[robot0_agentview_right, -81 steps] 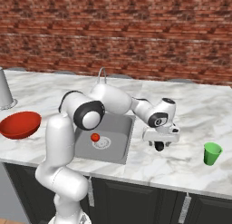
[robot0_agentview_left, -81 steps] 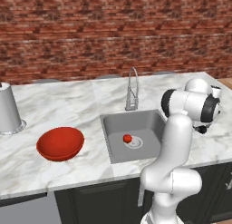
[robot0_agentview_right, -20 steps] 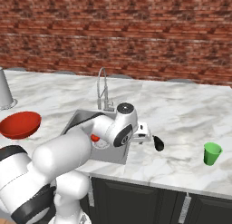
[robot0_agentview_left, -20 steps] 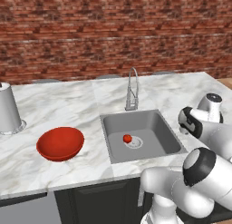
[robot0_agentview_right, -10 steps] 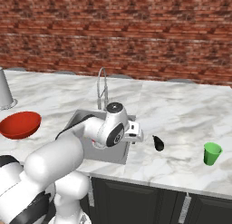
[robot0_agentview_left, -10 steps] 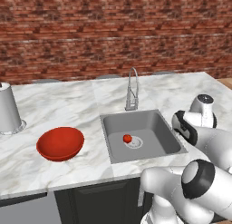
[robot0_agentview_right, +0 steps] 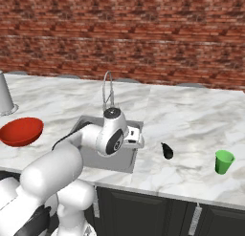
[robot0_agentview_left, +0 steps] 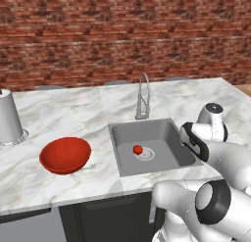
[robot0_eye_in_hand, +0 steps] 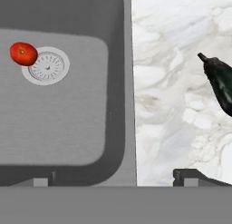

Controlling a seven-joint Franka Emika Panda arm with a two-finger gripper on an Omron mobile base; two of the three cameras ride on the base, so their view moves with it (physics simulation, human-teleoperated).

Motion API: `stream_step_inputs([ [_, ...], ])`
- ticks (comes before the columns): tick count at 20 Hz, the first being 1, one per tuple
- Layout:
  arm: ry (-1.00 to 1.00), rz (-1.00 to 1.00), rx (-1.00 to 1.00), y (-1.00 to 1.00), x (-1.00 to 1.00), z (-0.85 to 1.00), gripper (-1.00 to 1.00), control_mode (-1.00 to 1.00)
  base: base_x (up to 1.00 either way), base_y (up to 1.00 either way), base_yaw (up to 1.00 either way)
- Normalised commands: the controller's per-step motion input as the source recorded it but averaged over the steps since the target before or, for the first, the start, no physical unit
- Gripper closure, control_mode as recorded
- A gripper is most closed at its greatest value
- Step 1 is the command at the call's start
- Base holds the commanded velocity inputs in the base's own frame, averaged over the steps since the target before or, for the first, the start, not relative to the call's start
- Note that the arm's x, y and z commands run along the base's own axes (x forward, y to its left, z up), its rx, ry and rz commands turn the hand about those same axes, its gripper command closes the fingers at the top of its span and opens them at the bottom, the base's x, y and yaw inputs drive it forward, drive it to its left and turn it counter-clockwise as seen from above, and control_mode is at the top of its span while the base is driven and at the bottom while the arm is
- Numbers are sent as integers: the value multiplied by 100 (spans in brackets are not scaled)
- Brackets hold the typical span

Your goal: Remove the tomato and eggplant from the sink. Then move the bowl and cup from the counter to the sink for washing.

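Observation:
The tomato [robot0_agentview_left: 138, 149] [robot0_eye_in_hand: 23, 53] lies on the sink [robot0_agentview_left: 166, 131] floor beside the round drain. On the counter [robot0_agentview_right: 191, 120] right of the basin rests the eggplant [robot0_agentview_right: 167, 151] [robot0_eye_in_hand: 222, 80]. My gripper [robot0_agentview_right: 135, 138] [robot0_eye_in_hand: 115, 178] hangs open and empty over the sink's [robot0_eye_in_hand: 59, 119] right rim, left of the eggplant and apart from it. One of its fingertips [robot0_eye_in_hand: 190, 175] shows over the marble. A wide red bowl [robot0_agentview_left: 65, 154] [robot0_agentview_right: 20, 131] sits left of the sink. The green cup [robot0_agentview_right: 224, 161] stands far right near the counter's front edge.
A thin curved faucet [robot0_agentview_left: 142, 96] [robot0_agentview_right: 107, 94] rises behind the basin. A grey canister [robot0_agentview_left: 9, 117] [robot0_agentview_right: 4, 94] stands at the far left. A brick wall backs the worktop. My own arm folds low in front of the sink.
The hand has drawn back from above the eggplant toward the sink's right rim. The eggplant stays on the marble where it lay; the tomato has not moved.

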Motion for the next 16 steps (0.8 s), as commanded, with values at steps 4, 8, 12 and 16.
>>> stream_step_inputs([
  [4,0,0,0,26,5,0,-100,-100,0,0,0],
  [8,-1,0,2,28,0,0,-100,-100,0,0,0],
  [12,-1,0,5,27,0,0,-100,-100,0,0,0],
  [16,0,0,9,26,1,0,-100,-100,0,0,0],
])
